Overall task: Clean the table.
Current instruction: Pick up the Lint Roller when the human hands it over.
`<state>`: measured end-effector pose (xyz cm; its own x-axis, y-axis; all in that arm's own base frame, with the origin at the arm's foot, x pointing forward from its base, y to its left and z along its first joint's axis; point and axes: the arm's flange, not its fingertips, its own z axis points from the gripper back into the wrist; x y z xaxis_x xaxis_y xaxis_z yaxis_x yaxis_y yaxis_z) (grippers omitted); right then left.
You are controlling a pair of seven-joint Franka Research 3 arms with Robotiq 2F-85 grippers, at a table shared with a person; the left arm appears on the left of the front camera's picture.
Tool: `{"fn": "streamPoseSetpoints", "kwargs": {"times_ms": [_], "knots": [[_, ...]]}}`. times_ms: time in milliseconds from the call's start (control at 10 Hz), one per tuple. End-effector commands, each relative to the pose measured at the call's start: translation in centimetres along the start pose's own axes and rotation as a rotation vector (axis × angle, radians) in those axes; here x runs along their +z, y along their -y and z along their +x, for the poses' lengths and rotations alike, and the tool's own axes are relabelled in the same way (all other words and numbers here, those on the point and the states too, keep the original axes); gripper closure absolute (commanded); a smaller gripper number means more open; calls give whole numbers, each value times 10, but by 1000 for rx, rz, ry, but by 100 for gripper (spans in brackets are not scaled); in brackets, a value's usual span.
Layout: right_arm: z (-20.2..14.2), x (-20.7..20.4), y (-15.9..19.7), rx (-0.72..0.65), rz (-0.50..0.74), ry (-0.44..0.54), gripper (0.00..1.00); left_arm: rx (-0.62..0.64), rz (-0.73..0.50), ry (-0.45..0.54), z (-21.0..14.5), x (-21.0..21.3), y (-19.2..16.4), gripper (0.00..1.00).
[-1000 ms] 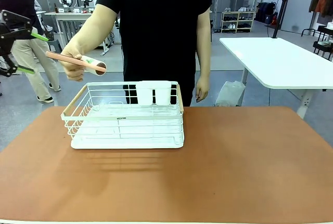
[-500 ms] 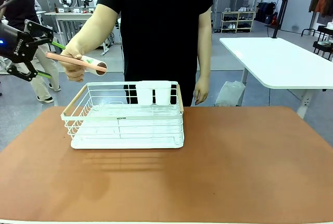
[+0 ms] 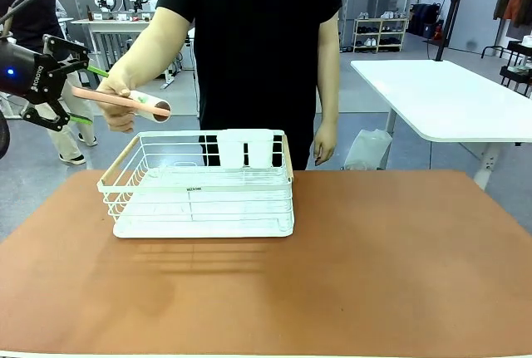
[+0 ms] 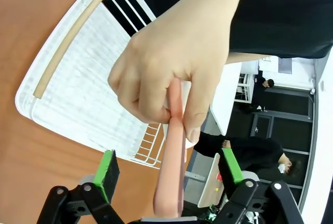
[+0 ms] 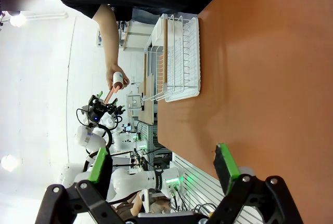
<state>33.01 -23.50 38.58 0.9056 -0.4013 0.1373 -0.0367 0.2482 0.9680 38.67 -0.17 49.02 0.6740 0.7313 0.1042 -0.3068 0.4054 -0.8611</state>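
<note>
Swung in from the left over the last second, the left gripper (image 3: pixel 86 94) now straddles the pink handle of a lint roller (image 4: pixel 173 151). The person's hand (image 3: pixel 119 102) holds the roller out above the white dish rack (image 3: pixel 199 200), apparently offering it as the cleaning tool. Its jaws stand released, green pads on either side of the handle without touching it. The terracotta table (image 3: pixel 374 275) lies well below them. The right gripper (image 5: pixel 162 164) hangs spread over that table.

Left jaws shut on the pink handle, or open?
Open. Left wrist view: the left gripper has its green pads clear of the pink handle, one each side; the person's hand holds it.
</note>
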Motion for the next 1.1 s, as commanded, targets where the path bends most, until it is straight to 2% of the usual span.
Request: {"fn": "streamPoseSetpoints", "kwargs": {"times_ms": [0, 100, 200, 300, 400, 500, 600, 700, 900, 1000], "knots": [[-1, 2, -3, 9, 10, -4, 0, -12, -42, 13, 2, -12, -4, 14], [-1, 2, -3, 9, 10, -4, 0, -10, -53, 20, 4, -14, -4, 29], [-1, 2, -3, 9, 10, -4, 0, -6, -56, 30, 6, -15, -5, 34], [-1, 2, -3, 9, 10, -4, 0, -6, -57, 33, 7, -15, -6, 49], [-1, 2, -3, 9, 10, -4, 0, -6, -57, 35, 8, -15, -6, 53], [-1, 2, -3, 9, 10, -4, 0, -6, -61, 38, 7, -15, -6, 69], [-1, 2, -3, 9, 10, -4, 0, 5, -65, 48, 8, -15, -6, 73], [-1, 2, -3, 9, 10, -4, 0, 4, -64, 46, 7, -16, -6, 89], [-1, 2, -3, 9, 10, -4, 0, 9, -72, 45, 6, -15, -6, 100], [-1, 2, -3, 9, 10, -4, 0, 17, -89, 38, 7, -10, -5, 100]]}}
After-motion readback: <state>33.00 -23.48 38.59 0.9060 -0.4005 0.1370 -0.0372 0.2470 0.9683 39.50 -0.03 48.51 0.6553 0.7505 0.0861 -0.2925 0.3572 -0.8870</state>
